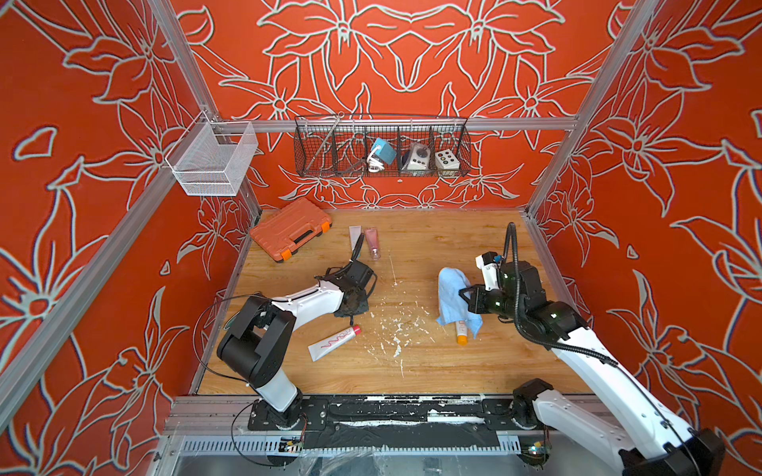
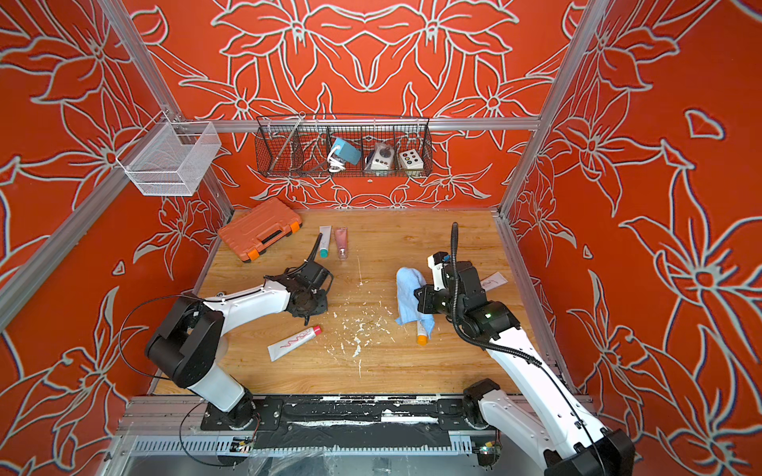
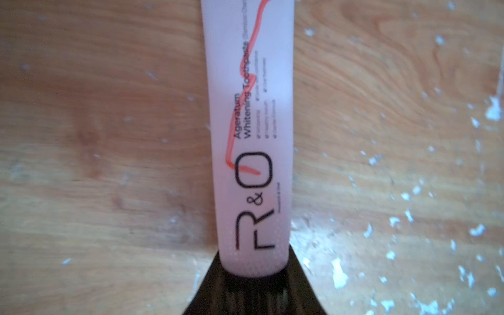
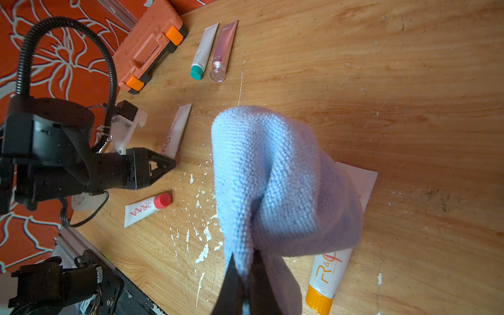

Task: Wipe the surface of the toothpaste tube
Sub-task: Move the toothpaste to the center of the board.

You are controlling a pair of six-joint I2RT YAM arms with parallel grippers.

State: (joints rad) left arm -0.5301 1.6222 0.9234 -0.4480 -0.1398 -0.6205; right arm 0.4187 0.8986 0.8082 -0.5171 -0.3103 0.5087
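Between left fingers (image 3: 296, 296), pale toothpaste tube (image 3: 248, 109), red squiggle, black R&O lettering

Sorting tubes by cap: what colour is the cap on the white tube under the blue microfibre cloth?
Orange cap, clearest in the right wrist view.

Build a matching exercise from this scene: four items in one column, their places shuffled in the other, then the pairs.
Items
1. blue cloth
2. red-capped tube
3. orange-capped tube
4. orange case

Places
A. far left corner of the table
B. partly covered by the blue cloth
C. pinched in the right tool
D. front left of the table, uncovered

Pairs: 1-C, 2-D, 3-B, 4-A
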